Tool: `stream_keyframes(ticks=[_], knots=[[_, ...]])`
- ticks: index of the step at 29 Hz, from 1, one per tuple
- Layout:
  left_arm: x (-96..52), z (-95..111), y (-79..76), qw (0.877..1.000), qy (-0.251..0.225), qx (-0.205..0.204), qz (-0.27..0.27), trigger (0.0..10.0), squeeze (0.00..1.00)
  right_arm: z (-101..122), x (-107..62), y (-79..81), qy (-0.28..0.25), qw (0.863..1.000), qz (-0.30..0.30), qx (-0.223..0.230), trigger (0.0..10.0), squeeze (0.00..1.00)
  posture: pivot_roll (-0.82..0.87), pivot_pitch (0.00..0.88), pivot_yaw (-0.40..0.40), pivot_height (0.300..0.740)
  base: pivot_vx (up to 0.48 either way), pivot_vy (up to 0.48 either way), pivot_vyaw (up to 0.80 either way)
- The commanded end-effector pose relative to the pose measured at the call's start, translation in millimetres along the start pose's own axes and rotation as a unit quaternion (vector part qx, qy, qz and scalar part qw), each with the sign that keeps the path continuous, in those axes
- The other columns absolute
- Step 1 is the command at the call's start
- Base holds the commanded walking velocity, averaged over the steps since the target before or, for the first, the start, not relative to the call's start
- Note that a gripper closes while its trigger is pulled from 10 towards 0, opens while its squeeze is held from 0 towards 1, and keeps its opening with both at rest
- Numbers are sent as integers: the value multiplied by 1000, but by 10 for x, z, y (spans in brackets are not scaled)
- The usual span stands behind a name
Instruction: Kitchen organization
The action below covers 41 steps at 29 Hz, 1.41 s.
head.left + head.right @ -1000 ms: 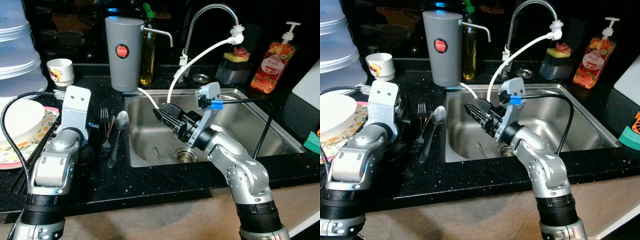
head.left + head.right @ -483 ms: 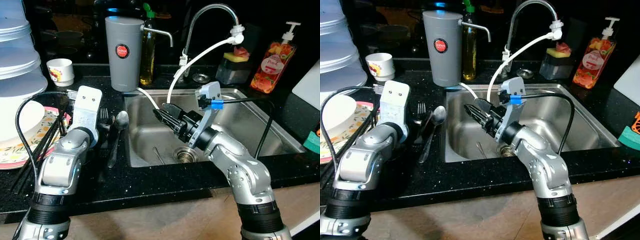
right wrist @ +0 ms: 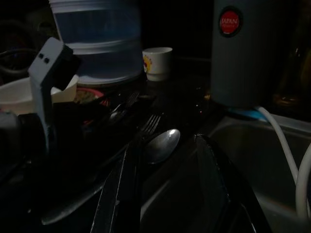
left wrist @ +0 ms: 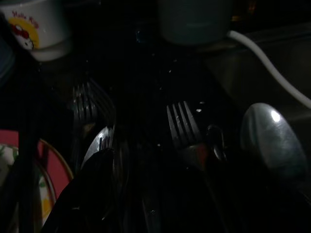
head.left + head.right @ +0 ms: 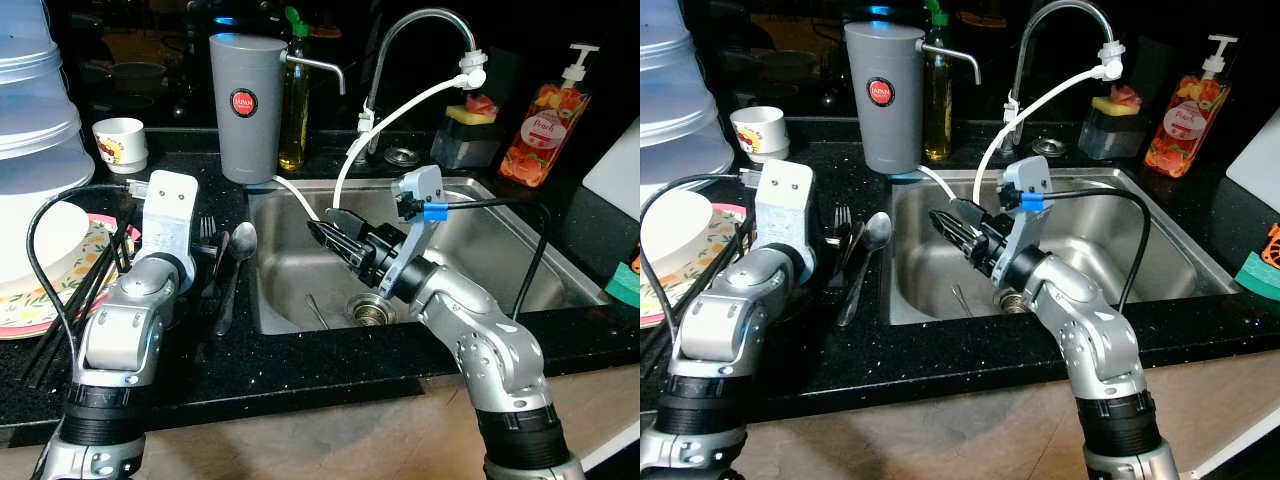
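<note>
Just ahead of the left gripper (image 4: 146, 194), grip state indeterminable, fork (image 4: 182, 128) and spoon (image 4: 272, 141) lie; right gripper (image 5: 958, 228), fingers spread, is held over the sink (image 5: 1160, 250), likely for cutlery pickup.

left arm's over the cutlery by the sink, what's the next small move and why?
Probably lower the left tool onto the nearer fork and close. That fork lies on the black counter just ahead of its fingers, beside the spoon. The right tool hovers over the sink, holding nothing.

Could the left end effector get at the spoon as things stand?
Probably yes. The left end effector sits over the cutlery on the counter, and the spoon lies uncovered beside a fork, by the sink.
</note>
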State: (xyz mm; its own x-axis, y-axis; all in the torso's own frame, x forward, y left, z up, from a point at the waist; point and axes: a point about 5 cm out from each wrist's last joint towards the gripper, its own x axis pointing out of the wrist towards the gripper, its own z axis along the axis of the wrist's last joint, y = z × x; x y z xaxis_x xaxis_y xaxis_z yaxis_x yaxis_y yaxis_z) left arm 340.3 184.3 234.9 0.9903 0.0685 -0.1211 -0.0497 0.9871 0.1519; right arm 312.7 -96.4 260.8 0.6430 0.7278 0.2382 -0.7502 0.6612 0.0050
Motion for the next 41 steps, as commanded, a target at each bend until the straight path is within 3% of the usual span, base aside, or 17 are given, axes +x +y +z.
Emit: stream_keyframes(ticks=[1, 9, 13, 18, 28, 29, 30, 31, 41], knots=[[26, -39, -13, 1000, 11, -5, 1, 10000, 0, -7, -26, 79, 11, 999, 32, -4, 10000, 0, -42, 29, -37, 740, 0, 0, 0], [46, -106, 1, 999, 33, -4, 1, 10000, 0, -62, -125, 314, 48, 986, 156, -13, 10000, 0, -43, 32, -37, 740, 0, 0, 0], [51, -110, 0, 999, 36, -6, -3, 10000, 0, -102, -149, 341, 61, 983, 170, -20, 10000, 0, -42, 34, -38, 740, 0, 0, 0], [69, -143, -23, 997, 51, -46, -25, 10000, 0, -113, -154, 345, 65, 983, 172, -22, 10000, 0, -42, 37, -41, 740, 0, 0, 0], [119, -138, 27, 996, 64, -61, -19, 9882, 0, -115, -164, 335, 69, 982, 175, -25, 10000, 0, -40, 43, -39, 740, 0, 0, 0], [121, -136, 28, 996, 64, -62, -20, 2431, 0, -113, -164, 331, 68, 982, 174, -26, 10000, 0, -40, 43, -39, 740, 0, 0, 0], [122, -135, 29, 996, 64, -62, -20, 2431, 0, -112, -163, 331, 68, 982, 174, -26, 10000, 0, -40, 43, -39, 740, 0, 0, 0], [125, -126, 39, 996, 63, -62, -18, 0, 0, -110, -161, 327, 67, 982, 173, -26, 10000, 0, -40, 46, -41, 740, 0, 0, 0], [135, -42, 113, 997, 42, -62, -2, 0, 0, -98, -147, 302, 63, 983, 169, -24, 10000, 0, -37, 51, -46, 740, 0, 0, 0]])
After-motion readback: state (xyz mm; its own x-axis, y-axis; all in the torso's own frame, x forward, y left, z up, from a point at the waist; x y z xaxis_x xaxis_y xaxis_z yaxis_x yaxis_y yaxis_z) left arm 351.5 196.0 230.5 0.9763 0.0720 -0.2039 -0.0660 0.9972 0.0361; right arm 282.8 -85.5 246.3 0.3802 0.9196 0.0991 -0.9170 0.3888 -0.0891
